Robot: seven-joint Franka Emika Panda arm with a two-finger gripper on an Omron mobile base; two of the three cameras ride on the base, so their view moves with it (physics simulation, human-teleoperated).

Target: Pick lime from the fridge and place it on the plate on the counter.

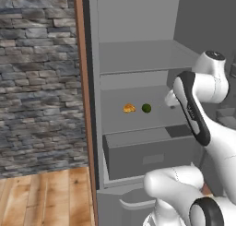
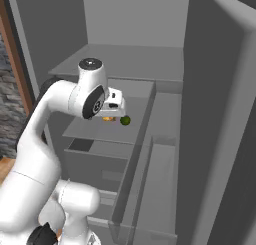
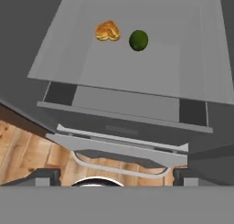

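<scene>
Resting on the middle shelf (image 1: 138, 116) of the fridge (image 1: 138, 17), the lime (image 1: 146, 108) sat just beside an orange-yellow lumpy item (image 1: 129, 108), the two close but apart. In the left base view the lime lay to the right of that item; in the hand view the lime (image 3: 138, 40) also lay right of the item (image 3: 107, 31), both toward the far part of the shelf (image 3: 137, 77). The lime looked nearly round, so no long axis or pointing direction could be made out. Its skin was dark green with a small pale highlight.

Below the shelf sat a grey drawer (image 1: 152, 156), its front closed in the left base view. Above, another flat grey shelf (image 1: 143, 54) crossed the fridge interior. To the left of the fridge stood a brown wooden edge (image 1: 83, 82), a stone wall (image 1: 37, 82) and a wooden floor (image 1: 46, 197).

The arm (image 1: 198, 110) reached up in front of the fridge, its hand held near the front of the middle shelf, short of the lime. In the right base view the gripper (image 2: 116, 109) hung just before the lime (image 2: 125, 120), with the fruit showing under its white housing. The fingers were not touching the lime; whether they were spread or closed could not be told, since the hand view showed only dark tips at its bottom corners. The fridge door (image 2: 220, 139) stood open at the right.
</scene>
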